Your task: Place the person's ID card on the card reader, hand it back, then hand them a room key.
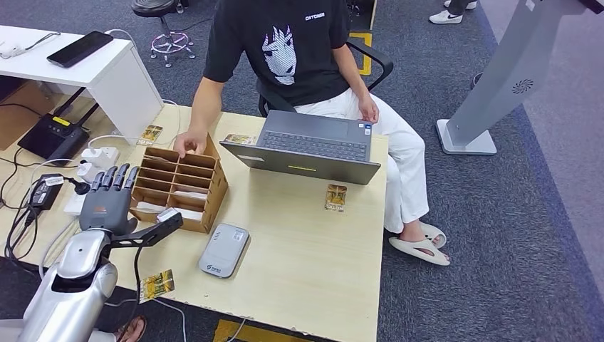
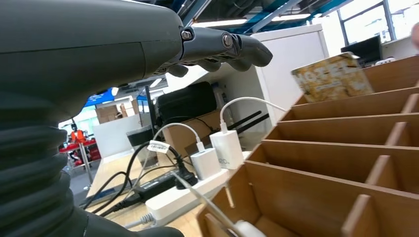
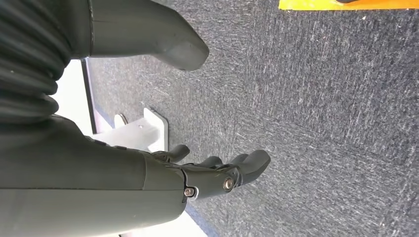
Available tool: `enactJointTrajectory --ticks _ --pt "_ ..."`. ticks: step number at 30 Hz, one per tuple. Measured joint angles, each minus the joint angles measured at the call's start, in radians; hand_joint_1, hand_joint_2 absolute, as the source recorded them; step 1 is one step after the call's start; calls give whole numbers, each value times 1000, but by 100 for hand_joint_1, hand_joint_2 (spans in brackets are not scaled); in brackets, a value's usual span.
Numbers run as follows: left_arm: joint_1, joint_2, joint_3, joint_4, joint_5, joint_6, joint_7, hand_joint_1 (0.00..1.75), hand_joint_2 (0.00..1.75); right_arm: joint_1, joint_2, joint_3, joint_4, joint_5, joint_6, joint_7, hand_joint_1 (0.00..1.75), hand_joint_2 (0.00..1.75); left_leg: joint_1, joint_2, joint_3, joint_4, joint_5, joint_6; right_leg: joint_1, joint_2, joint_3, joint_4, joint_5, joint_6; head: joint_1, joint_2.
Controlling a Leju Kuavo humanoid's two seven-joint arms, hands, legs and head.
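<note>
I see my left hand [image 1: 107, 199] hovering empty, fingers spread, beside the wooden organizer [image 1: 178, 187]; my right hand [image 3: 217, 175] hangs empty, fingers loosely apart, over carpet. Card reader [image 1: 224, 249] at 4 o'clock of the organizer, on the surface [image 1: 306, 249]

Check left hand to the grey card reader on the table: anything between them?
Nothing visible blocks it. The left hand hovers open at the near left corner of the brown wooden compartment organizer; the flat grey card reader lies on bare tabletop just right of the hand. The organizer sits behind that line, not across it.
</note>
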Motion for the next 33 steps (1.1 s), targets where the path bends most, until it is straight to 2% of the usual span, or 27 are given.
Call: enactJointTrajectory --ticks 11,20,22,23,25,26,27,33 --pt "0 -19 0 3 67 -29 -41 0 175 -1 0 -7 0 12 9 -5 0 175 0 0 0 0 0 0 0 0 0 0 0 0 0 0" --pt "-5 -5 0 25 108 -84 -42 2 175 -2 0 -22 0 20 10 -6 0 175 0 0 0 0 0 0 0 0 0 0 0 0 0 0" --pt "-5 -3 0 28 109 -85 -42 24 175 -2 0 -23 0 20 10 -6 0 175 0 0 0 0 0 0 0 0 0 0 0 0 0 0" --pt "-6 -3 0 29 110 -86 -42 48 175 -2 0 -24 0 20 10 -6 0 175 0 0 0 0 0 0 0 0 0 0 0 0 0 0" --pt "-6 -1 0 32 114 -93 -42 117 175 -2 0 -26 0 21 10 -6 0 175 0 0 0 0 0 0 0 0 0 0 0 0 0 0" --pt "-6 0 0 33 119 -99 -42 143 175 -2 0 -27 0 22 10 -7 0 175 0 0 0 0 0 0 0 0 0 0 0 0 0 0" --pt "-6 2 0 34 124 -107 -42 159 175 -2 0 -27 0 23 10 -8 0 175 0 0 0 0 0 0 0 0 0 0 0 0 0 0" --pt "-17 16 0 40 153 -136 -48 171 175 -2 0 -32 0 30 10 -13 0 175 0 0 0 0 0 0 0 0 0 0 0 0 0 0"
